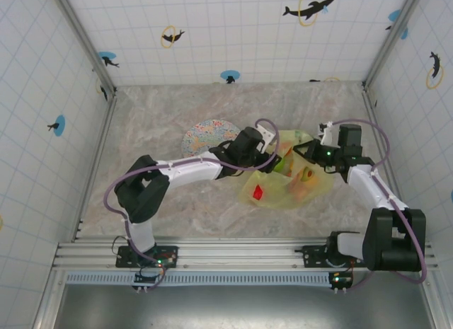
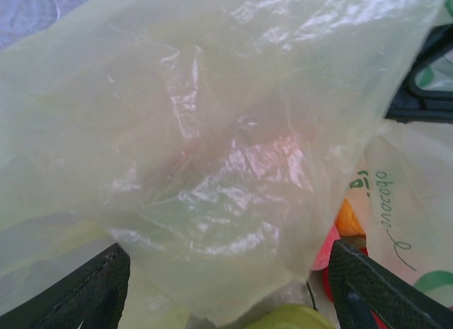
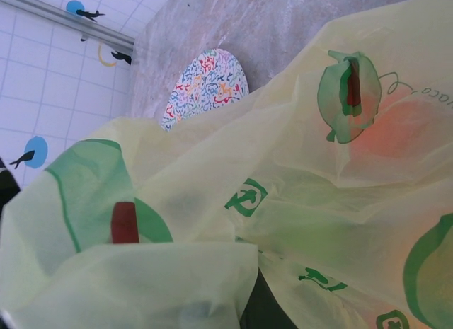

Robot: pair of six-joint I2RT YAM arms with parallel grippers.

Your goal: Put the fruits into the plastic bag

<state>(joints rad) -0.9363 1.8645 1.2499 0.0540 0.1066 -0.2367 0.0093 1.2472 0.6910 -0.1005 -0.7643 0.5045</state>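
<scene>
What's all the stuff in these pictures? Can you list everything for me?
bag: one, see-through yellow-green with avocado pictures, crumpled on the table, right of the middle.
fruits: at least three showing, orange, red and green, in the bag; more may be hidden.
plate: one, many-coloured squiggles, on the table left of the bag.
table: one, grey marbled.
walls: white tiles with dolphin stickers, around the table.
left arm: one, white and black, at the bag; jaws wide apart with bag film between them.
right arm: one, white and black, at the bag's right edge; can't tell if its jaws are open.
</scene>
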